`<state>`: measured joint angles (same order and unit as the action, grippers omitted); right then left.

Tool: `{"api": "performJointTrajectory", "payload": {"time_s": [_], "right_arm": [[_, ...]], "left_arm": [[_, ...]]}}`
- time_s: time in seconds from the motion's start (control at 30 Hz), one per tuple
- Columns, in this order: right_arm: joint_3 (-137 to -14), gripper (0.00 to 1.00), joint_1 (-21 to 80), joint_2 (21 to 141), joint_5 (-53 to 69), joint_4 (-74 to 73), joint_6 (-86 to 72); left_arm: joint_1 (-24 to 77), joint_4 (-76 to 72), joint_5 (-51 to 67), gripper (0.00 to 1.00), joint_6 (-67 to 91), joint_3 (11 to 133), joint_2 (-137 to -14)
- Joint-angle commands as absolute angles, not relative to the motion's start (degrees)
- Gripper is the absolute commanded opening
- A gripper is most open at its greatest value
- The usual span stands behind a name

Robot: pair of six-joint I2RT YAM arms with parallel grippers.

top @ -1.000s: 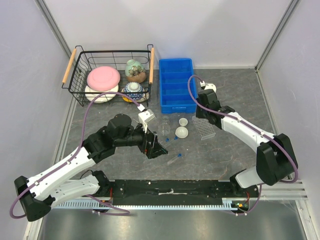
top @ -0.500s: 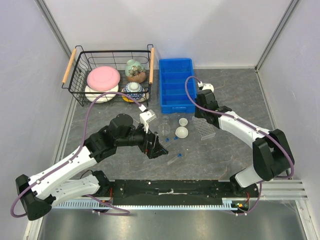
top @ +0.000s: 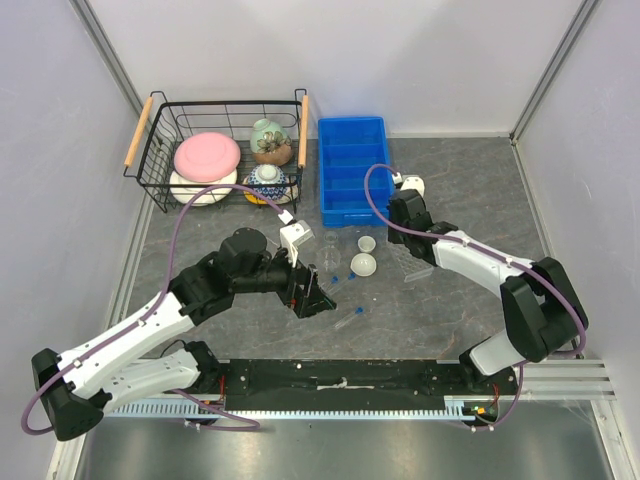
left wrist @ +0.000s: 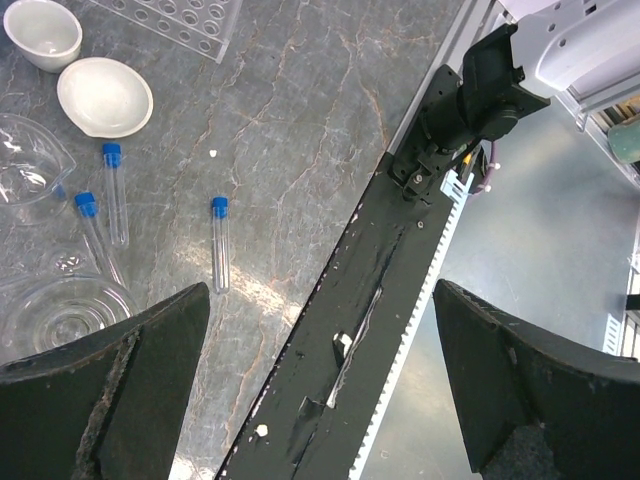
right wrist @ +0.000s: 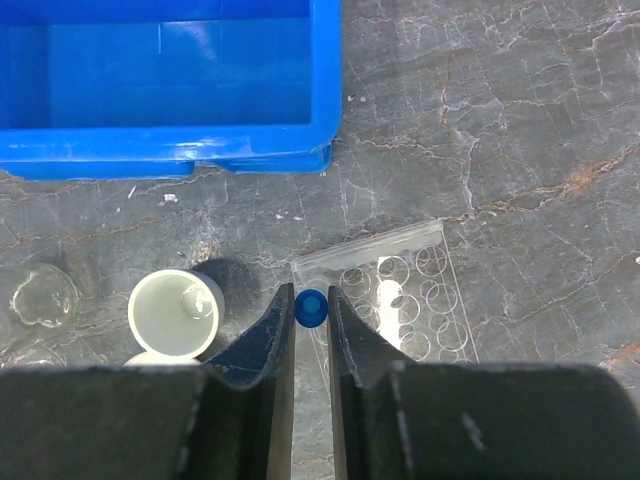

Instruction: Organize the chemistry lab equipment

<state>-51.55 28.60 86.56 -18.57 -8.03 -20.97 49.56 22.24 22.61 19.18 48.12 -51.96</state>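
The right arm has lowered slightly over the corner of the rack. The left gripper hangs wide open and empty above the loose tubes, probably ready for the next one. The right gripper pinches a blue-capped tube between narrow jaws. The tube stands upright, cap up and long axis vertical, to enter a rack hole.

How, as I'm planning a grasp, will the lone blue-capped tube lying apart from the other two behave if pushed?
Lying flat, the tube is round, so it would probably roll sideways. Its smooth clear wall looks slippery, perhaps fragile. Slim and seemingly empty, it is likely light.
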Motion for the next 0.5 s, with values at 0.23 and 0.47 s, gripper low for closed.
{"api": "performJointTrajectory", "payload": {"time_s": [0.23, 0.47], "right_arm": [[-50.5, 0.00, 30.5, 87.0, -22.7, -4.8, -20.7], [-50.6, 0.21, 30.7, 86.6, -22.9, -5.4, -21.3]], "left_arm": [[49.2, 20.7, 22.9, 1.00, 17.2, 47.6, -51.2], [49.3, 20.8, 23.1, 1.00, 17.5, 47.8, -51.4]]}}
